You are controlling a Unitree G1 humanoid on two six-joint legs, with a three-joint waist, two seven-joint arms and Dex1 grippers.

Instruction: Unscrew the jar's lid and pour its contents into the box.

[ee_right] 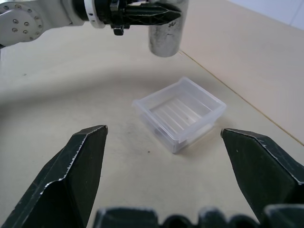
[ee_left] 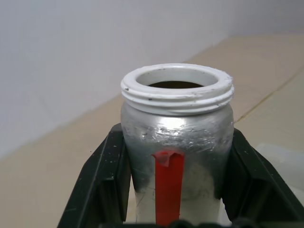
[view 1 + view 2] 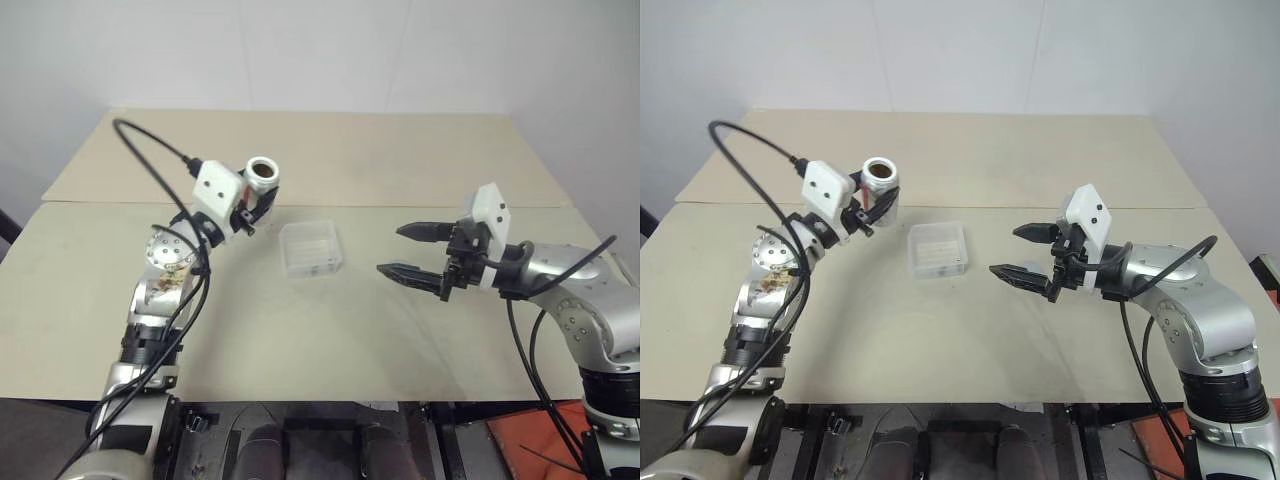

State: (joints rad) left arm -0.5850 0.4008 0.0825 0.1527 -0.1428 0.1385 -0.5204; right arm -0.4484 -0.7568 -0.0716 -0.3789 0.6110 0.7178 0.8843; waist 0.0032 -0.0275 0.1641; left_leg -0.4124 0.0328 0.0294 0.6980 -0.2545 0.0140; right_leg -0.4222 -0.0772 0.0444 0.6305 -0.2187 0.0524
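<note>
Beige tabletop (image 3: 300, 340) backed by a white wall carries the box (image 3: 311, 248), a clear tray standing near the middle between the two arms. Left gripper (image 3: 256, 205) is clamped on the jar (image 3: 262, 181), held upright above the table just left of the box, its white threaded mouth uncovered and its red stripe facing the wrist camera. Right gripper (image 3: 408, 250) hangs to the right of the box, fingers spread wide with nothing between them, pointing toward the box.
</note>
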